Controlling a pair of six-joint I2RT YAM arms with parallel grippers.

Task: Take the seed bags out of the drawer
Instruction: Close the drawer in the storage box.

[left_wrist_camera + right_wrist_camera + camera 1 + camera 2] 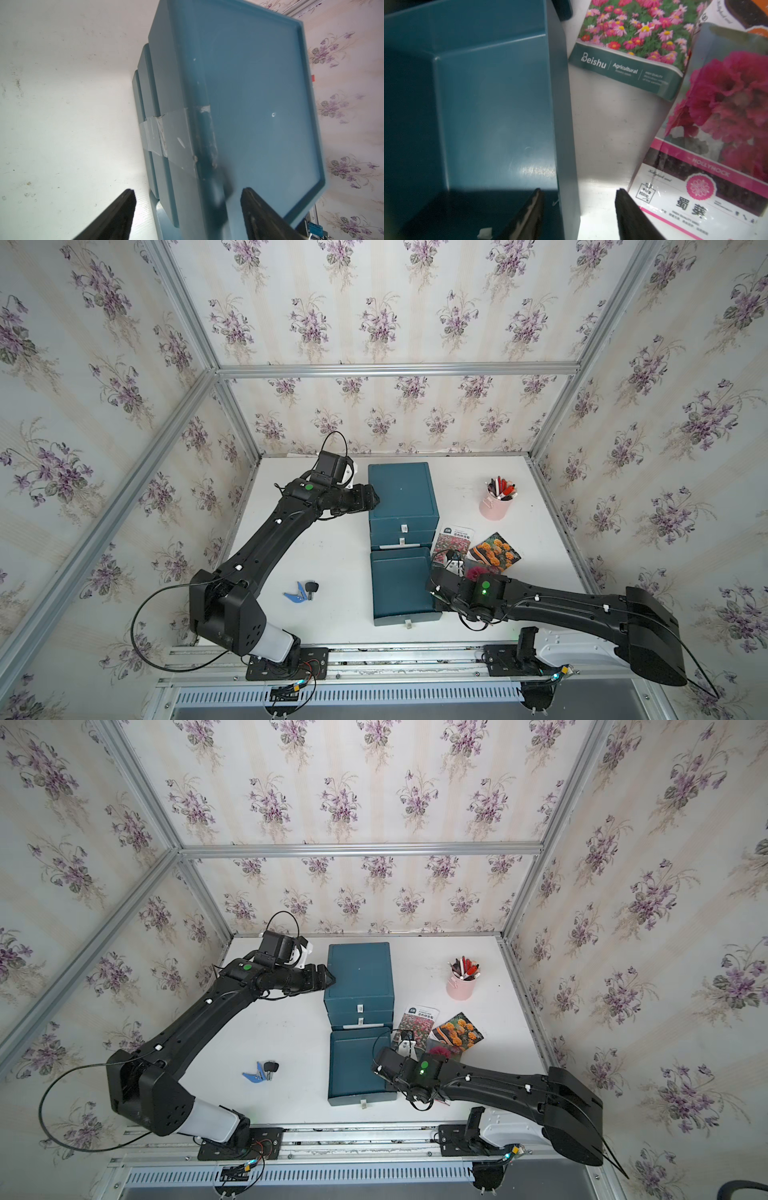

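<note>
White tabletop point(328, 556), perhaps scuffed; floral wallpaper point(374, 315); aluminium frame point(395, 369)

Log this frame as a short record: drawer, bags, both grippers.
drawer: bottom one, pulled out, no bag visible inside
on the table beside it: marigold bag, flower-field bag, hollyhock bag
left gripper: open, at the cabinet top edge, empty
right gripper: open, astride the drawer's side wall, empty

Seed bags point(716, 124) glossy film; drawer point(488, 114) smooth plastic (scuffed sheen).
</note>
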